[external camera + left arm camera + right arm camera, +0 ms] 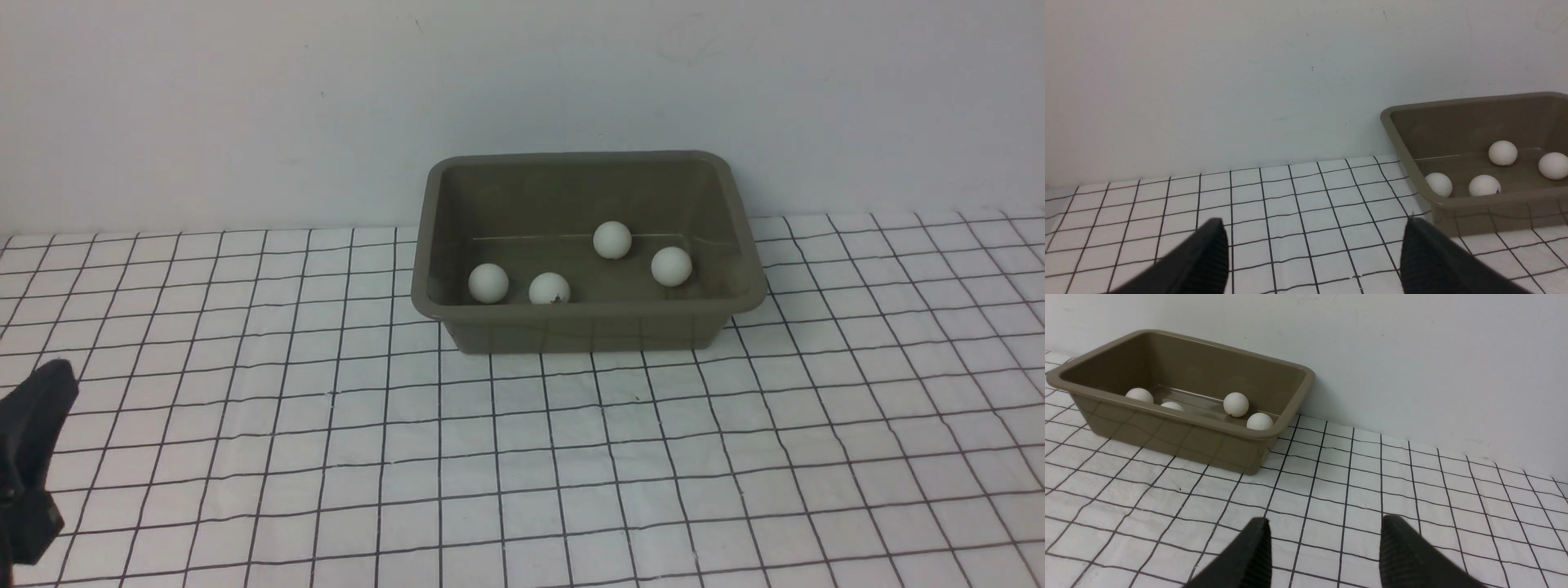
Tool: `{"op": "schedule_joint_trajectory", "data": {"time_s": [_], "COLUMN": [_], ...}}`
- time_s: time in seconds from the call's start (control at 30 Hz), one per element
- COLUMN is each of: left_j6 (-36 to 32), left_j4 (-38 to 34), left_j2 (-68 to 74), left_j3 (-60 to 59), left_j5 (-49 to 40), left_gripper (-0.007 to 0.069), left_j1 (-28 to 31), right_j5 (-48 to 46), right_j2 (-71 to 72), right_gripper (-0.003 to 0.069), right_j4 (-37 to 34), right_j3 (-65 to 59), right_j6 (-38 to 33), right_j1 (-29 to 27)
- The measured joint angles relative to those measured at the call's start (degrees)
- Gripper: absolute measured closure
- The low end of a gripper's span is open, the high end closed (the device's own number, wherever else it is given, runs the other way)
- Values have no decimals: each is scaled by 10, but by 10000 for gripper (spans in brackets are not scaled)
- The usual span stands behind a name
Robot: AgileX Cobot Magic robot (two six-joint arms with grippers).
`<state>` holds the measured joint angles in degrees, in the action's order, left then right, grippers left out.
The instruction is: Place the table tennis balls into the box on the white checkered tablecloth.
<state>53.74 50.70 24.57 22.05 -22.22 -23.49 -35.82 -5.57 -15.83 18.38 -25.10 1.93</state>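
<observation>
The olive-grey box [588,331] stands at the back of the white checkered tablecloth [571,457], near the wall. Several white table tennis balls lie inside it: one at the left [488,283], one with a dark mark [549,288], one further back [612,240]. The box also shows in the left wrist view [1478,216] and the right wrist view [1180,437]. My left gripper [1314,232] is open and empty, high over the cloth, left of the box; part of it shows at the front view's left edge [33,457]. My right gripper [1325,531] is open and empty over the cloth, right of the box.
A plain white wall [245,106] rises right behind the box and the cloth's far edge. No balls show on the cloth outside the box.
</observation>
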Motion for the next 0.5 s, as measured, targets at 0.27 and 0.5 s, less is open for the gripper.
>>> {"op": "schedule_joint_trajectory", "data": {"time_s": [0.27,0.5], "left_j6": [6,-224], "left_j4": [-46,-234], "left_j2": [-86,-137], "left_j3": [-26,-76], "left_j5": [-68,-103], "left_gripper": [114,114], "left_j1": [-52,-69], "right_j5": [0,0], "right_j2": [0,0], "right_gripper": [321,321], "right_j4": [-2,-2], "right_j3": [0,0], "right_j6": [0,0], "right_j1": [0,0]}}
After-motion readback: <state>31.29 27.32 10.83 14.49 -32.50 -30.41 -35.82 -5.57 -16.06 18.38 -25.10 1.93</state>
